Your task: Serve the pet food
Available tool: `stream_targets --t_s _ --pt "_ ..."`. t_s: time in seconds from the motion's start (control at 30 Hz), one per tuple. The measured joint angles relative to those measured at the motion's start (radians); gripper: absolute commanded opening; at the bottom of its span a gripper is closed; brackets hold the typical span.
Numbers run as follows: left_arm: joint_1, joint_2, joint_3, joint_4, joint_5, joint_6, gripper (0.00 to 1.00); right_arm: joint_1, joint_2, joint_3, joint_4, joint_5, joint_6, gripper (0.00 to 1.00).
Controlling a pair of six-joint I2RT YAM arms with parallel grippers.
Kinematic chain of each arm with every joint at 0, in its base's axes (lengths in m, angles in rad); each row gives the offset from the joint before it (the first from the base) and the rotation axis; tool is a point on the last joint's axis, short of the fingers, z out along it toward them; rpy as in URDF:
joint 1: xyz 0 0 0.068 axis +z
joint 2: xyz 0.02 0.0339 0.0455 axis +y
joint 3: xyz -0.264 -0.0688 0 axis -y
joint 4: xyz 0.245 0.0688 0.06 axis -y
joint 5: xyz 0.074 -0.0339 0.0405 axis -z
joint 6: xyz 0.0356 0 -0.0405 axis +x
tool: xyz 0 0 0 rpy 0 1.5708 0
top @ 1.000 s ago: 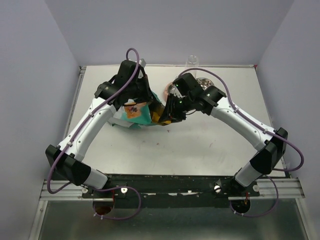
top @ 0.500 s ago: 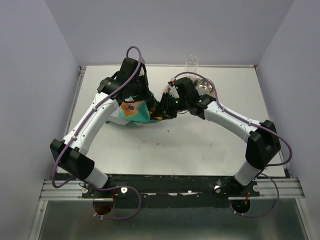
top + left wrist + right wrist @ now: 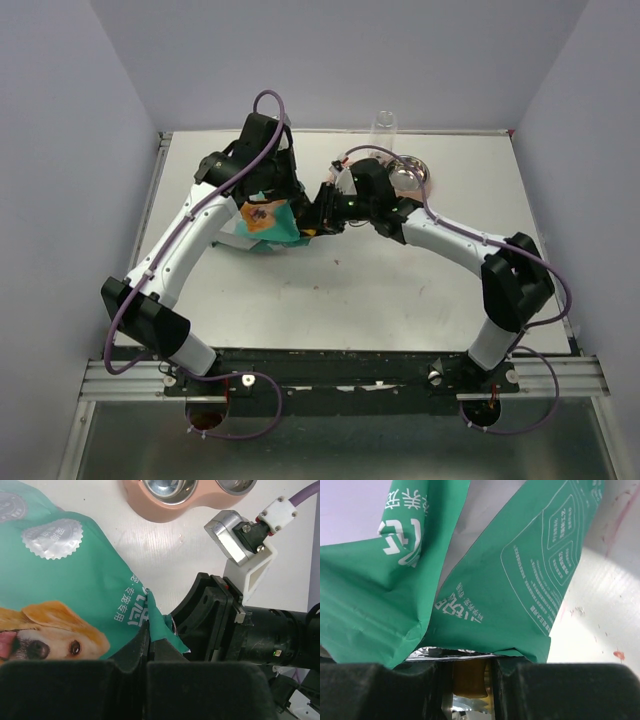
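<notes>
The left gripper (image 3: pixel 148 655) was clenched on the edge of the teal bag (image 3: pixel 65 585), which bore white Chinese lettering, a silver seal and 1 golden dog's face. The right gripper (image 3: pixel 468 666) grasped an orange scoop (image 3: pixel 470 682) at the bag's foil-lined mouth. The pet food was hidden from every view.

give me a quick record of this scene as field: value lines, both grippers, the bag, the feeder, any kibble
left gripper: shut on the edge of the teal bag
right gripper: at the bag's mouth, shut on what looks like the orange scoop
bag: dog picture on front, foil lining showing at the mouth
pink feeder: on the table beyond the bag, visible bowl parts show no food
pet food: none in view
</notes>
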Motion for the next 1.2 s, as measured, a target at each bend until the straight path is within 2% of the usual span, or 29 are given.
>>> stream_targets --t_s 0.07,0.4,0.83,1.2 --pt "0.003 0.000 0.000 0.006 -0.008 0.001 0.00 -0.003 0.025 0.001 0.058 -0.022 0.008 0.01" --pt "0.008 0.000 0.002 0.016 -0.021 0.004 0.00 -0.009 0.051 -0.002 0.130 -0.053 0.026 0.01" --pt "0.003 -0.007 0.002 -0.003 -0.013 0.024 0.00 -0.048 -0.021 -0.168 0.325 -0.116 0.138 0.01" --pt "0.009 -0.042 0.002 -0.019 -0.014 0.057 0.00 -0.064 -0.078 -0.217 0.369 -0.148 0.169 0.01"
